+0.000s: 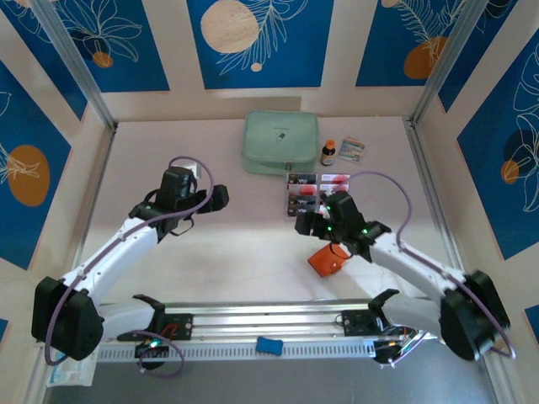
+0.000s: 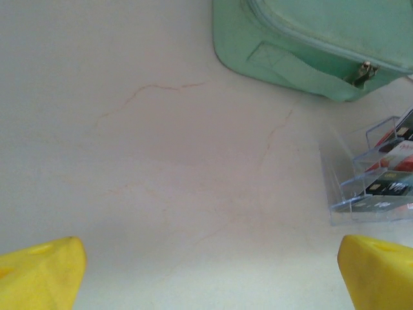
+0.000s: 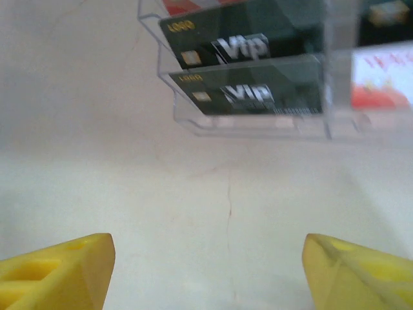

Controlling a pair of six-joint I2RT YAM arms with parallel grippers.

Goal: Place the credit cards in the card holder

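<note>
Pale table [image 1: 236, 261], blue floral walls [image 1: 126, 42]: the credit cards [image 3: 251, 97] sit in a clear tray [image 3: 193, 123], the orange card holder [image 1: 327, 261] at their 6 o'clock. The right gripper [image 3: 206, 258], open and empty, faces them for the pick; next, pinch one card's edge. The left gripper [image 2: 210, 252] is open too.

Left arm [image 1: 109, 252] and right arm [image 1: 413, 263]: white tubular links, black joint housings, black round bases. A purple cable [image 1: 376, 173] loops along each. Small green lights [image 1: 323, 225] glow on the right wrist. Fingers [image 2: 40, 274] are matt yellow plastic wedges.
</note>
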